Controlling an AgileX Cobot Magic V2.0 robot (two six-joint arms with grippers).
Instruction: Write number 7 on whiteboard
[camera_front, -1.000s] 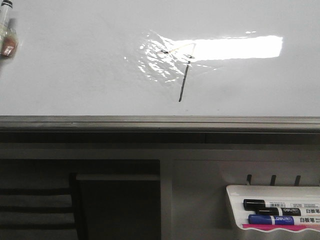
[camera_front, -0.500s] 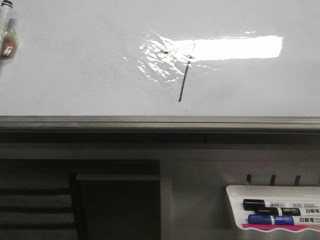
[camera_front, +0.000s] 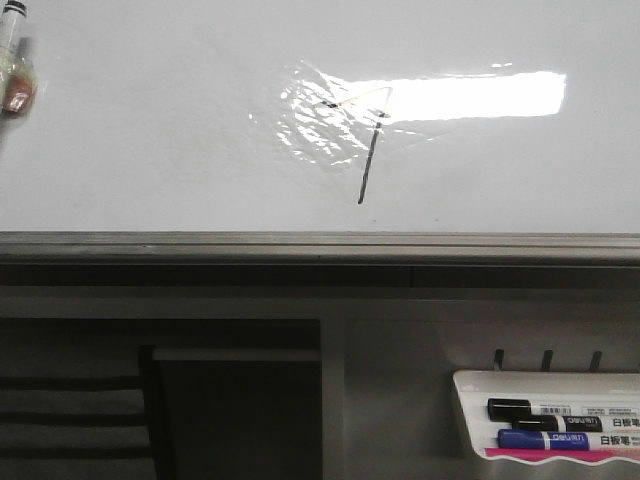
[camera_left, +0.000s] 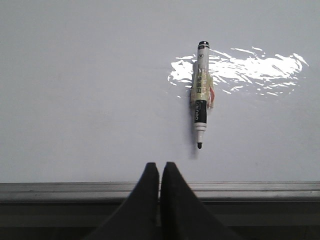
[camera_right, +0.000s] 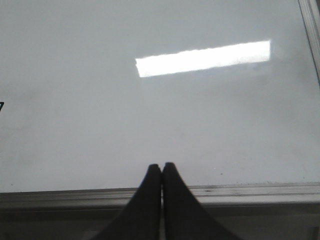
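The whiteboard (camera_front: 150, 130) fills the upper front view, with a grey edge rail (camera_front: 300, 245). The number 7 (camera_front: 366, 150) is drawn on it, its faint top stroke in a wrinkled shiny patch and its long downstroke slanting down. An uncapped black-and-white marker (camera_left: 200, 97) with tape round it lies on the board; it shows at the far left edge of the front view (camera_front: 14, 65). My left gripper (camera_left: 160, 167) is shut and empty, over the rail, apart from the marker tip. My right gripper (camera_right: 161, 167) is shut and empty over the rail. Neither gripper shows in the front view.
A small white tray (camera_front: 550, 420) hangs below the board at the right with two black markers (camera_front: 540, 410) and a blue marker (camera_front: 545, 440). Dark shelving (camera_front: 160, 400) lies below the rail at the left. The board's right edge (camera_right: 311, 30) shows in the right wrist view.
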